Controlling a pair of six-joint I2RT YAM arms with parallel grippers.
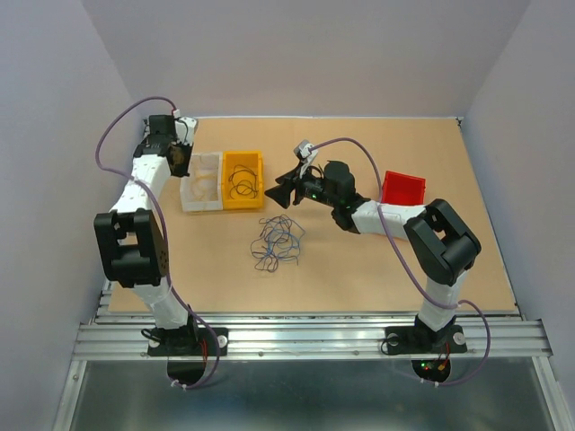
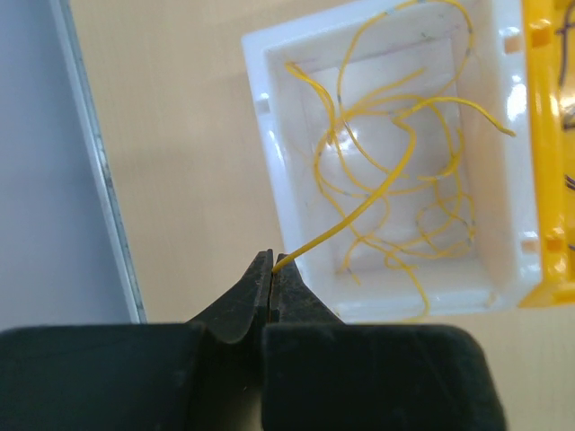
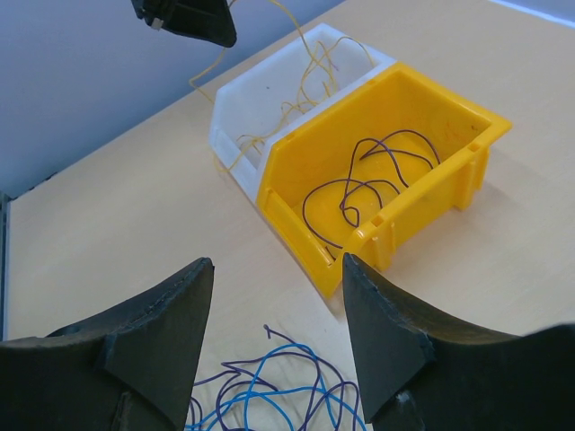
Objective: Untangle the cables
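Observation:
The cables [image 1: 277, 242] lie as a loose tangle of thin blue and purple strands on the table centre, their top edge showing in the right wrist view [image 3: 269, 395]. My right gripper [image 1: 274, 191] [image 3: 278, 265] hovers open between that tangle and the yellow bin, holding nothing. My left gripper [image 1: 186, 162] [image 2: 272, 260] is shut on one end of a yellow wire [image 2: 359, 211] above the white bin's left side. The wire curves back into that bin among other yellow strands.
A white bin [image 1: 202, 207] [image 2: 269, 135] [image 3: 260, 99] and a yellow bin [image 1: 243, 206] [image 2: 544, 135] [image 3: 296, 224] stand side by side at the back left. The yellow one holds purple wires [image 3: 359, 193]. A red bin [image 1: 402, 187] sits by the right arm.

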